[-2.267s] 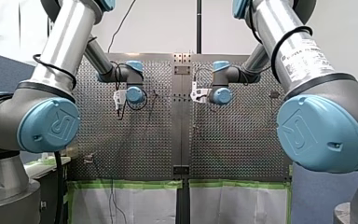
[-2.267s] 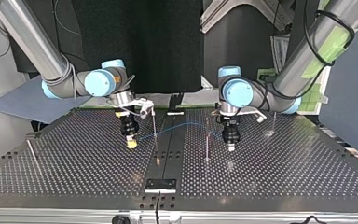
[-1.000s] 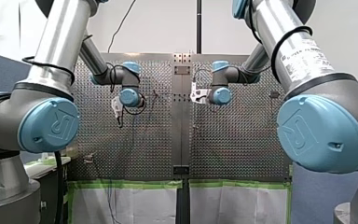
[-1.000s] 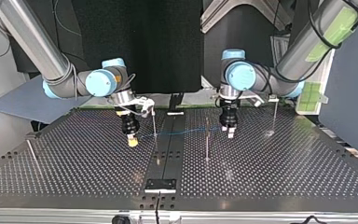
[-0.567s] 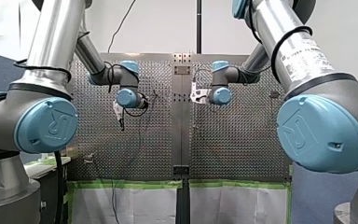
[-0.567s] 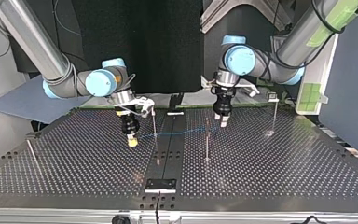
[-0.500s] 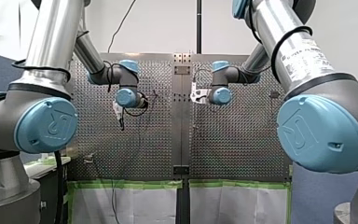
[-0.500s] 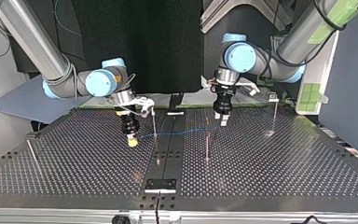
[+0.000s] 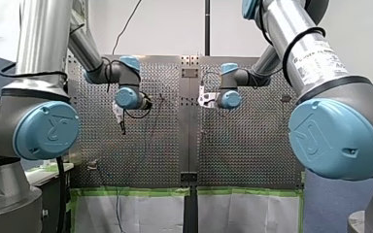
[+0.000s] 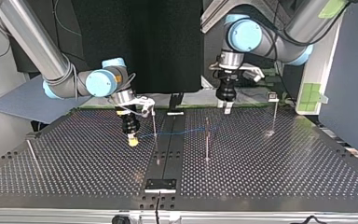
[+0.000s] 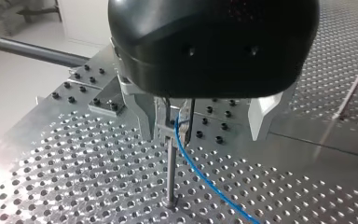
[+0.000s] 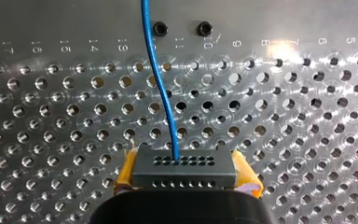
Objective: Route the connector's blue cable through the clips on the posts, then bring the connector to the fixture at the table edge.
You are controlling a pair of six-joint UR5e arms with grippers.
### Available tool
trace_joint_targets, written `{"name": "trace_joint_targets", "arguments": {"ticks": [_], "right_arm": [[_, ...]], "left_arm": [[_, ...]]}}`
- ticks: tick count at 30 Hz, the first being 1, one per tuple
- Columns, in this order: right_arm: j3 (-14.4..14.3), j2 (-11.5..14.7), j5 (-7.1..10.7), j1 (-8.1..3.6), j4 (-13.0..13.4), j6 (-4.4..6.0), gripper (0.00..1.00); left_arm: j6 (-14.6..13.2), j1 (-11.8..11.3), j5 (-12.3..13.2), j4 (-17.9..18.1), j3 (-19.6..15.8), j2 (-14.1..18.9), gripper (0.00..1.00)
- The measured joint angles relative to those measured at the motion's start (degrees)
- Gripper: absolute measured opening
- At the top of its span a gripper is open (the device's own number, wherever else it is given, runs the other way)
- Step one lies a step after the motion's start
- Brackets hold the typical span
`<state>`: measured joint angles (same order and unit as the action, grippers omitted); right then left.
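Note:
My right gripper (image 10: 131, 140) hangs low over the table at the top view's left, its yellow pads (image 12: 127, 169) shut on the grey connector (image 12: 184, 169). The blue cable (image 10: 182, 131) runs from the connector past a thin post (image 10: 154, 122) to a second post (image 10: 207, 140). In the left wrist view the cable (image 11: 200, 173) sits in the clip (image 11: 176, 122) on top of a post (image 11: 169, 172). My left gripper (image 10: 227, 110) hangs open above and behind that post, holding nothing. A bolted joining plate lies at the near table edge.
Another post (image 10: 274, 114) stands at the top view's right and a leaning rod (image 10: 30, 150) at its far left. A dark central strip (image 10: 170, 140) divides the perforated table (image 10: 284, 168). Bolted plates (image 11: 100, 100) lie beyond the clip post.
My left gripper has risen and drawn back from the cable and second post toward the top view's far edge. My right gripper and the connector have stayed put.

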<state>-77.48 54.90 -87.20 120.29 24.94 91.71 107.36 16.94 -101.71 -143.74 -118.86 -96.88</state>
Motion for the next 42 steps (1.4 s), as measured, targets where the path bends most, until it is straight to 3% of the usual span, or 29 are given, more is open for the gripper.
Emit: {"name": "trace_joint_targets", "arguments": {"ticks": [7,12,18,23,34,42], "right_arm": [[0.0,0.0,0.0,0.2,-0.1,0.04,0.0],[0.0,0.0,0.0,0.23,-0.5,0.0,0.0],[0.0,0.0,0.0,0.27,-0.9,0.04,0.0],[0.0,0.0,0.0,0.31,-1.1,0.06,0.0],[0.0,0.0,0.0,0.34,-1.4,0.06,0.0],[0.0,0.0,0.0,0.34,-1.4,0.06,0.0]], "left_arm": [[-3.6,2.0,-1.8,-2.8,-1.7,3.7,1.0],[-5.8,4.3,-3.6,-1.9,-0.9,6.0,1.0],[-8.0,7.4,-6.5,-3.2,1.4,4.5,1.0],[-8.6,9.6,-7.5,-5.0,1.9,2.8,1.0],[-8.7,9.6,-7.9,-6.6,3.0,2.3,1.0],[-8.6,8.3,-7.9,-6.3,4.0,2.2,1.0]]}}
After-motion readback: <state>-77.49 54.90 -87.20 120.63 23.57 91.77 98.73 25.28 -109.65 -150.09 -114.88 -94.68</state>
